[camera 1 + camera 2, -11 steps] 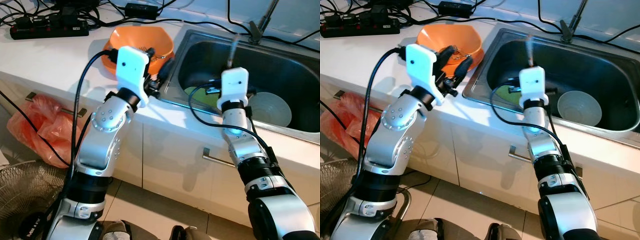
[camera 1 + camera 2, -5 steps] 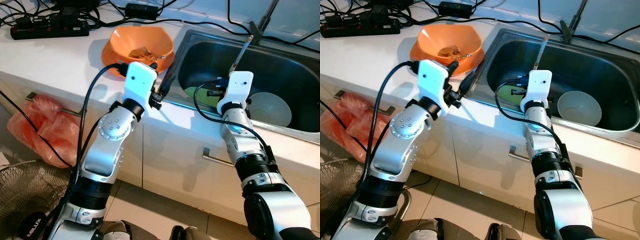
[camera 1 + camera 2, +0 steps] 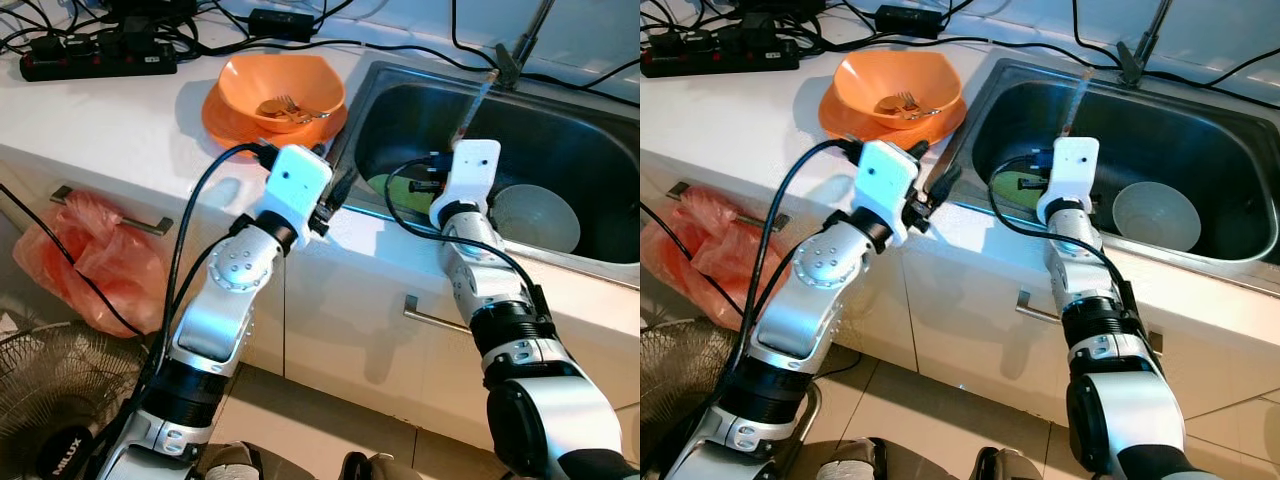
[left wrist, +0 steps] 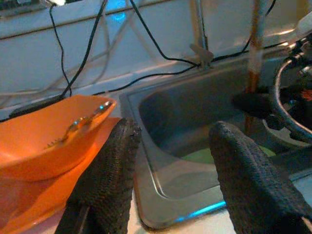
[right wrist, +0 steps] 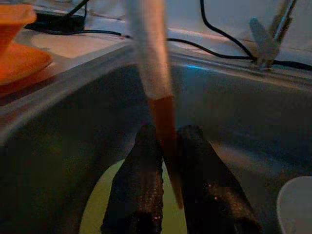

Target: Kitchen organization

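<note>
An orange bowl point(image 3: 282, 88) with a fork and spoons in it sits on an orange plate point(image 3: 225, 120) on the white counter, left of the steel sink point(image 3: 560, 130). My left gripper point(image 4: 170, 161) is open and empty, low over the sink's left rim, just right of the bowl. Inside the sink, my right gripper point(image 5: 168, 134) is shut on a long thin stick point(image 3: 475, 105), white above and orange-brown below. The stick leans up toward the faucet point(image 3: 515, 55). Under the stick lies a green plate point(image 3: 385, 185), with a white bowl point(image 3: 535, 215) to its right.
A power strip point(image 3: 95, 60) and several black cables run along the back of the counter. A red plastic bag point(image 3: 90, 265) hangs on the cabinet handle at the left. A fan point(image 3: 50, 400) stands on the floor below it.
My left gripper has come down and to the right, from beside the orange bowl to the sink's left rim. The stick in my right gripper has tipped from upright toward the faucet.
</note>
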Available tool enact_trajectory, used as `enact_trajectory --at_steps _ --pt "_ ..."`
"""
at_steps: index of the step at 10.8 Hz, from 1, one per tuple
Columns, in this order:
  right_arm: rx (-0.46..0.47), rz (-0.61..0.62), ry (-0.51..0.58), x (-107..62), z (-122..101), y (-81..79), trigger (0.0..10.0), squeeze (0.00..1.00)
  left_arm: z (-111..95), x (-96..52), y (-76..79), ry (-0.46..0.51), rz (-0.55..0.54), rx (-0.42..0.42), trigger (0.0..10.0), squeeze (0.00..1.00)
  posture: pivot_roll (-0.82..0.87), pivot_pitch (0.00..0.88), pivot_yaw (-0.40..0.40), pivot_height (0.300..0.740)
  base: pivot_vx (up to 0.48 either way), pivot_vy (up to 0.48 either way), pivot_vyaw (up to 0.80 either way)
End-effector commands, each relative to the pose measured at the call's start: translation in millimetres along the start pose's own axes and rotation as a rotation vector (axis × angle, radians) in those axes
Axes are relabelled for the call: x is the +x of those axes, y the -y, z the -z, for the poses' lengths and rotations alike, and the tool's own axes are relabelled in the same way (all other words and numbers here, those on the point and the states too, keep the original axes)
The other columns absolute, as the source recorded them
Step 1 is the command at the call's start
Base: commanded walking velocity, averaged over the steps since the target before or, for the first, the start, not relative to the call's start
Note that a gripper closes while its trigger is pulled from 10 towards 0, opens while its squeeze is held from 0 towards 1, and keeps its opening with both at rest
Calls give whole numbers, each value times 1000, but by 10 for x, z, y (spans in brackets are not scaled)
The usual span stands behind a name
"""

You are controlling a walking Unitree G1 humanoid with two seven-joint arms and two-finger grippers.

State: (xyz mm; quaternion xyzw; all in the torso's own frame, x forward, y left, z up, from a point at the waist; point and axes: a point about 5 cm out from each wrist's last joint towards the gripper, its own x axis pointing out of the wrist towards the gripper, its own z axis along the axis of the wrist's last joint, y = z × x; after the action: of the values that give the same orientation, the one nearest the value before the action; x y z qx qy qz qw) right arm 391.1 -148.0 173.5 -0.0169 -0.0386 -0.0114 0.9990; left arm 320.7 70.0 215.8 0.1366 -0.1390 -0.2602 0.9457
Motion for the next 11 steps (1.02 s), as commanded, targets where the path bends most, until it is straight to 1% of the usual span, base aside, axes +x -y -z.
enact_trajectory --at_steps 1,3,6,7,8,10,11 --pt "11 -8 -44 -5 67 -5 10000 1000 23 -2 39 -6 13 10 10000 0 122 92 -57 740 0 0 0" --pt "14 -21 -46 -7 66 -26 10000 1000 37 3 27 -15 4 39 10000 0 123 102 -62 740 0 0 0" --pt "2 -21 -50 -14 77 3 10000 1000 53 6 -35 -30 -44 109 10000 0 124 120 -69 740 0 0 0" --pt "-5 -15 -51 -16 80 7 10000 0 59 6 -76 -41 -62 178 10000 0 126 124 -70 740 0 0 0" --pt "-4 -16 -50 -18 83 2 10000 0 64 1 -104 -47 -76 212 10000 0 126 126 -71 740 0 0 0" --pt "2 -19 -47 -21 81 -9 10000 0 87 1 -185 -74 -105 351 10000 0 126 127 -72 740 0 0 0" --pt "4 -20 -46 -21 80 -12 10000 0 94 11 -217 -81 -115 393 10000 0 127 127 -72 740 0 0 0"
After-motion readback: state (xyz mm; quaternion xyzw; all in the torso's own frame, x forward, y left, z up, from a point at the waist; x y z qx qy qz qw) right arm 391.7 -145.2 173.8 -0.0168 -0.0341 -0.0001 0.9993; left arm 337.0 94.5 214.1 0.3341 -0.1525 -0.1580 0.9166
